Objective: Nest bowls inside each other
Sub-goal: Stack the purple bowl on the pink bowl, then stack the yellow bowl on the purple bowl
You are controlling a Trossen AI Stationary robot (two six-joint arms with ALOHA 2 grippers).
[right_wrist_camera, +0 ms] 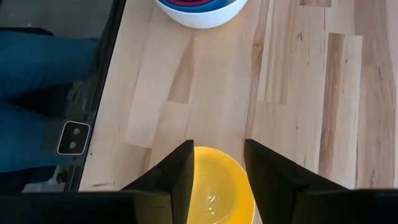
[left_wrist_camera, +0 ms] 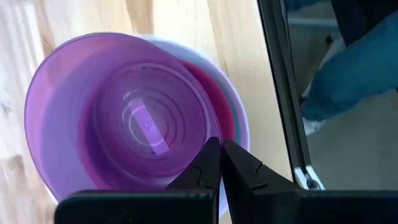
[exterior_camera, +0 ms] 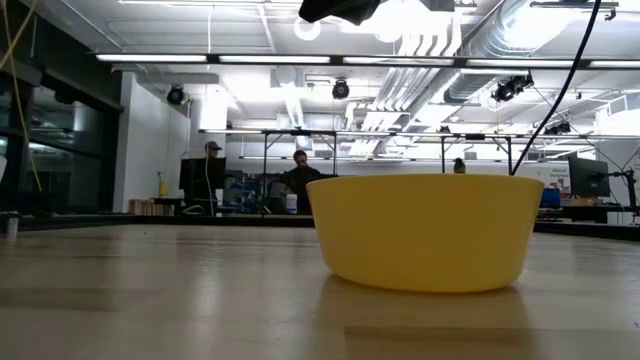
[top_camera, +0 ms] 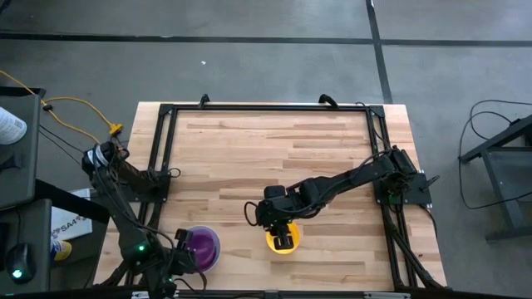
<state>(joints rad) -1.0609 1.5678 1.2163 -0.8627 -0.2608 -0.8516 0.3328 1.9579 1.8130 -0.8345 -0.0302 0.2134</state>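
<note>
A purple bowl (top_camera: 202, 245) (left_wrist_camera: 124, 118) hangs tilted from my left gripper over a stack near the table's near left corner. A red rim (left_wrist_camera: 219, 93) and the white bowl's rim (left_wrist_camera: 241, 121) show around it, and the stack (right_wrist_camera: 205, 15) stands on the wood. My left gripper (top_camera: 184, 256) (left_wrist_camera: 221, 152) is shut, with its tips gripping the purple bowl's rim. A yellow bowl (top_camera: 273, 242) (exterior_camera: 425, 235) (right_wrist_camera: 217, 186) stands upright on its base at the near middle. My right gripper (top_camera: 283, 239) (right_wrist_camera: 217, 158) hangs open above it, clear of it in the low view. My left gripper has its shut fingertips (left_wrist_camera: 211, 155) at the purple bowl's rim (left_wrist_camera: 202, 140), slanting down from the table's left side.
A black frame rail (top_camera: 166, 166) runs around the tabletop. A person's legs in blue trousers (left_wrist_camera: 348, 68) (right_wrist_camera: 43, 62) stand just past the table's near edge. People (exterior_camera: 300, 180) show far off in the room. Bare wood (top_camera: 274, 149) lies across the table's far half.
</note>
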